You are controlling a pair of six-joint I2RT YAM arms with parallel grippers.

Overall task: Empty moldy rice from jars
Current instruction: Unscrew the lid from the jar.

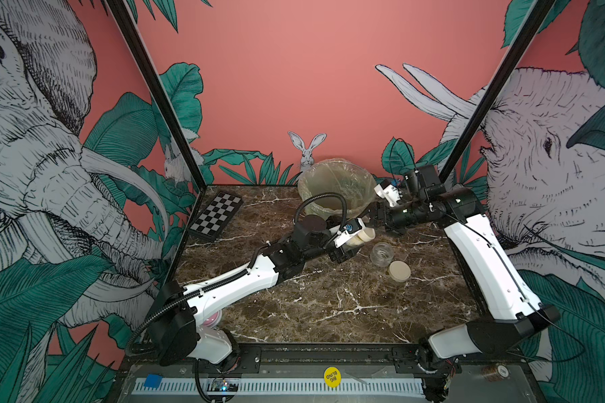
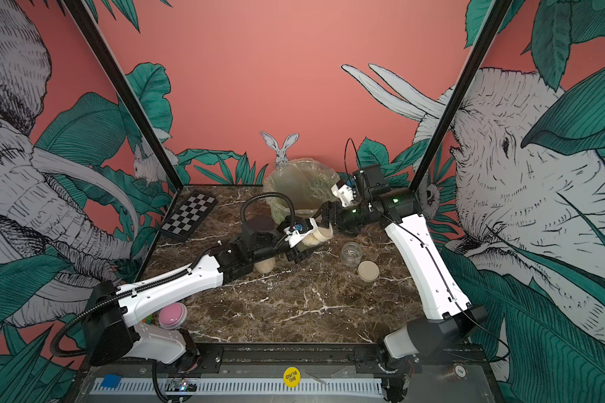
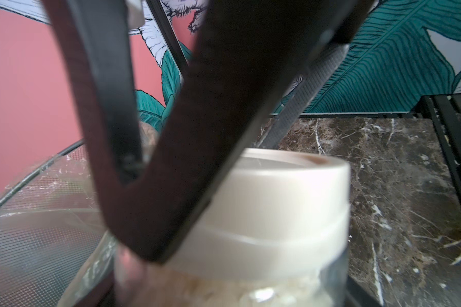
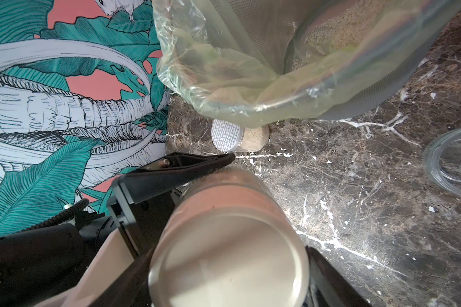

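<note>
As the left tool [image 1: 350,245] clamps a tilted jar [image 1: 358,240] above the surface [image 1: 329,307], the right tool [image 1: 373,223] pinches its beige lid [image 1: 368,234]. Left wrist: moldy rice [image 3: 261,293] packed under that lid. Right wrist: bin [image 4: 277,103] near, not beneath, so a sudden release could scatter grains.

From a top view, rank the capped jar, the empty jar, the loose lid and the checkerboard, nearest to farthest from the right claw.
1. capped jar, in the left claw, its lid between the right claw's tips.
2. empty jar, just in front.
3. loose lid, beside that jar, nearer the front edge.
4. checkerboard, far across at the left back corner.
</note>
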